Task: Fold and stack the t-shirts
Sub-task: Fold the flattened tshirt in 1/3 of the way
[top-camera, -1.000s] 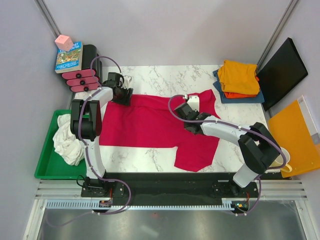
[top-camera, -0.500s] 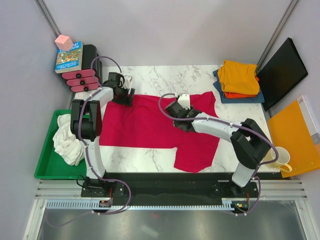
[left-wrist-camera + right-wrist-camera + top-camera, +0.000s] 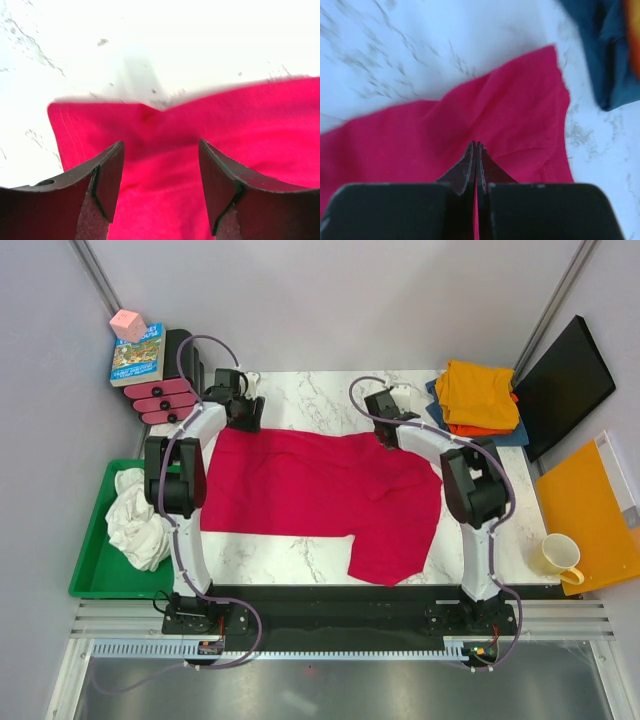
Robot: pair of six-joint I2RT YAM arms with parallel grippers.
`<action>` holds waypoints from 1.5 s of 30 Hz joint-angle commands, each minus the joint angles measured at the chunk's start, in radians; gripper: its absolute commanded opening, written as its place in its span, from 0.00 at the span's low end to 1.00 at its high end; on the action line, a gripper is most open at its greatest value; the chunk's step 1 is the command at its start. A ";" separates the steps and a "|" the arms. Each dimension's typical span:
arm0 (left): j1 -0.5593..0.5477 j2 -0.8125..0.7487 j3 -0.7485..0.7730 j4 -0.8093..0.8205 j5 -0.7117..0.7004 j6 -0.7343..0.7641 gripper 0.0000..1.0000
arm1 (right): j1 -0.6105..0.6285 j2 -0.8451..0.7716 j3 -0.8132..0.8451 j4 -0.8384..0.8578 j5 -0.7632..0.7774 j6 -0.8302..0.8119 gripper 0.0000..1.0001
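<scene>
My right jaws are pressed together with nothing between the tips, up at the red shirt's far edge. My left jaws are spread apart, hanging just over the shirt's other far corner and holding nothing.

The shirt lies mostly flat across the marble surface (image 3: 310, 390), with one sleeve sticking out toward my bases. The folded pile (image 3: 478, 395) sits near my right jaws.

My worry: if I pull with only one side gripped, the cloth will probably skew and bunch up. The left tips could also grab just a thin bit of hem and slip off. And a wide swing to the right might knock that pile.
</scene>
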 commanded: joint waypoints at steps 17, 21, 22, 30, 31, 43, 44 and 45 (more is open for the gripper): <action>0.071 0.275 0.285 -0.170 -0.095 -0.054 0.65 | -0.083 0.274 0.190 -0.088 -0.103 0.012 0.00; 0.071 0.310 0.335 -0.201 -0.095 -0.053 0.68 | -0.126 0.299 0.225 -0.101 -0.114 0.019 0.00; 0.071 0.315 0.354 -0.212 -0.118 -0.051 0.69 | -0.132 0.314 0.234 -0.114 -0.118 0.018 0.00; 0.071 0.290 0.351 -0.229 -0.041 -0.040 0.75 | -0.144 0.348 0.321 -0.114 -0.151 -0.011 0.00; 0.071 0.270 0.326 -0.221 -0.023 -0.042 0.75 | -0.143 0.307 0.305 -0.089 -0.166 -0.014 0.04; 0.070 -0.136 0.001 -0.066 0.160 -0.099 0.85 | -0.060 -0.112 0.050 -0.034 -0.138 -0.004 0.53; 0.069 -0.159 -0.019 -0.066 0.164 -0.096 0.84 | -0.054 -0.138 0.017 -0.043 -0.134 0.005 0.51; 0.069 -0.167 -0.055 -0.066 0.169 -0.090 0.84 | -0.051 -0.192 -0.017 -0.057 -0.116 0.027 0.48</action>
